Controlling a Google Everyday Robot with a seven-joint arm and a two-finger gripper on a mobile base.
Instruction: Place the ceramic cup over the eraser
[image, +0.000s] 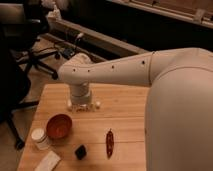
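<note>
Gripper (83, 104) hangs over the tabletop (125, 110) just beyond the red bowl (59, 126); it is part open. The ceramic cup (40, 139) stands just beside the bowl's near-left edge, and the eraser (80, 152) lies near its near-right side, not touching it.

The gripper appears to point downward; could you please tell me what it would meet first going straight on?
Probably the wooden table: the gripper points down near its far edge. The red bowl, ceramic cup and eraser sit nearer the camera, off that line, though depth is hard to judge.
</note>
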